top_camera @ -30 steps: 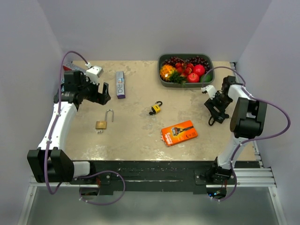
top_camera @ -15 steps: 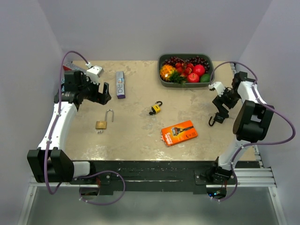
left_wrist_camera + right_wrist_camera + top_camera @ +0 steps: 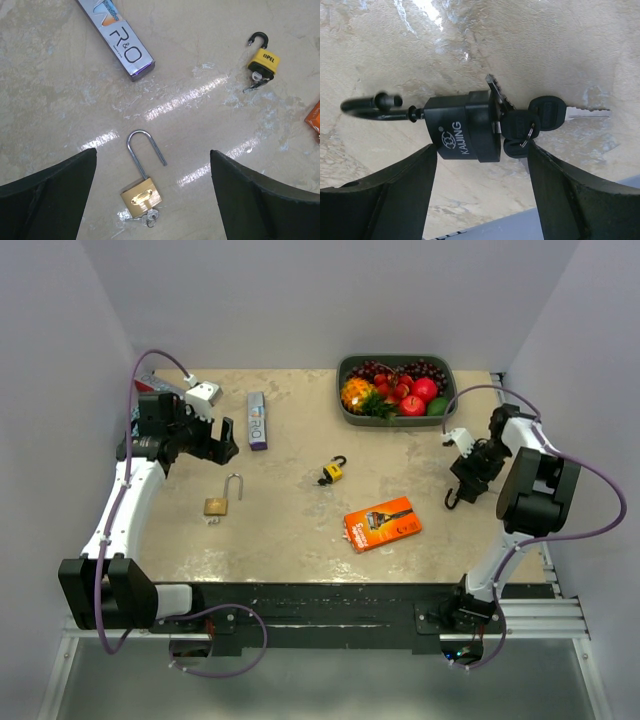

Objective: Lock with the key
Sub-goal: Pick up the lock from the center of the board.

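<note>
Right gripper (image 3: 481,147) closing: fingers (image 3: 385,190) spread, a black lock (image 3: 462,132) flat on the table (image 3: 300,540) between their tips, nothing clamped; contact between pads and lock body impossible to tell. Shackle (image 3: 370,106) swung open, pointing off one side of the lock; against the opposite end, a ring of black-headed keys (image 3: 547,114). All of this by the right edge of the table, nearer than a bin (image 3: 400,422) of fruit at the far right. Left gripper (image 3: 152,151) open, jaws at full spread, held above the table at the far left. Seen between its fingers, a little nearer and untouched, a brass lock (image 3: 141,195) lying flat, shackle open, a key (image 3: 151,217) at its base. Just right of the left gripper, a purple box (image 3: 120,42) marked R&O. Mid-table, well apart from both grippers, a yellow lock (image 3: 332,472) with open black shackle and keys attached. Nearer and to its right, an orange box (image 3: 382,524), flat on the table.
</note>
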`<state>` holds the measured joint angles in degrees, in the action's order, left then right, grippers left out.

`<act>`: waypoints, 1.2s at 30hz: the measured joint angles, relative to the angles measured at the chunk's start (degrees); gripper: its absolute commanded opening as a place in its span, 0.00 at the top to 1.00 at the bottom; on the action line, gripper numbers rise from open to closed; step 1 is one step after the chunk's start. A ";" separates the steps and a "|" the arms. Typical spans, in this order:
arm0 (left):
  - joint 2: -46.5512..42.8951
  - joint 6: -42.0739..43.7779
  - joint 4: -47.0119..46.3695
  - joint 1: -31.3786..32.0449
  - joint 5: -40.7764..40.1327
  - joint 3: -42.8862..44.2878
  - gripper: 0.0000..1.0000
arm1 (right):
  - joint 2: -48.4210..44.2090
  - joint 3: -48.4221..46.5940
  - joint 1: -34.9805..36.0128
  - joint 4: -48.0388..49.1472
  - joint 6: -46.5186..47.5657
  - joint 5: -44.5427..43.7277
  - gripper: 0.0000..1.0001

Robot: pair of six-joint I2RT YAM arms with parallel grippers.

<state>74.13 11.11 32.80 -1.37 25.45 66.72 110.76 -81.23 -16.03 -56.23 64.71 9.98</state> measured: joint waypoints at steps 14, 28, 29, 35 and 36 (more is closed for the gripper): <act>0.00 0.00 -0.13 0.00 0.15 0.00 0.01 | -0.22 3.19 0.00 2.16 1.27 -0.20 0.30; 1.33 -1.09 -0.28 0.22 1.88 0.00 0.01 | -5.57 10.64 0.28 6.43 0.66 3.32 1.00; 1.53 -1.07 -0.31 0.35 2.21 0.00 0.01 | -6.19 11.32 0.31 6.38 0.52 3.72 1.00; 2.27 -1.09 -0.92 3.69 3.65 0.00 0.01 | -9.77 12.66 0.63 4.50 -2.19 7.15 1.00; 2.27 -1.07 -1.16 4.28 3.96 -0.02 0.01 | -10.49 12.66 0.63 4.11 -2.86 7.78 1.00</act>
<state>76.40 10.04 31.64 2.92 29.41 66.70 100.27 -68.58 -15.40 -52.12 61.84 17.76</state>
